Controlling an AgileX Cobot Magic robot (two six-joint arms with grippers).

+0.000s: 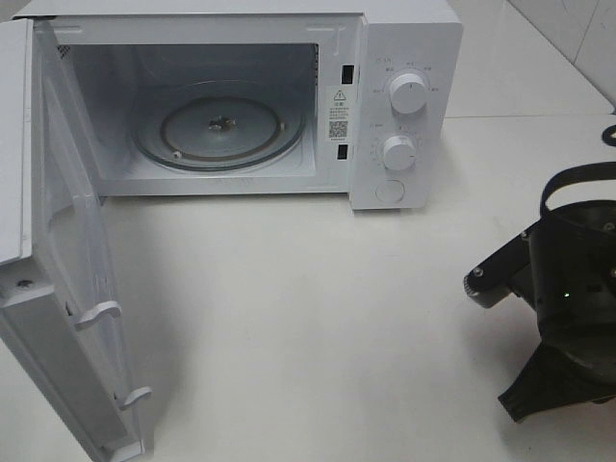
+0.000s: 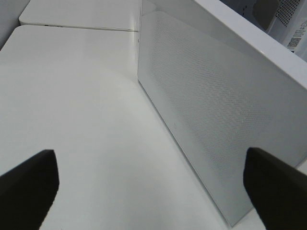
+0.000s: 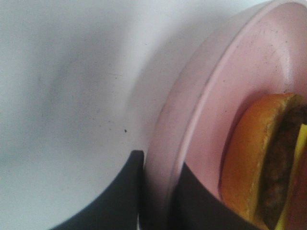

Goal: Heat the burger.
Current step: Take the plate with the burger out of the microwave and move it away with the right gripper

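In the right wrist view the burger [image 3: 254, 158], with a golden-brown bun, dark patty and a strip of yellow cheese, sits on a pink plate [image 3: 225, 72]. My right gripper [image 3: 160, 165] is shut on the plate's rim, one finger [image 3: 115, 196] outside and one inside. In the exterior high view only the right arm [image 1: 568, 289] shows, at the right edge; burger and plate are hidden there. My left gripper [image 2: 151, 177] stands wide open with nothing between its fingers, just outside the microwave door [image 2: 216, 110].
The white microwave [image 1: 404, 96] stands at the back of the white table with its door [image 1: 67, 289] swung wide open to the left. Its glass turntable [image 1: 221, 125] is bare. Two knobs sit on its right panel.
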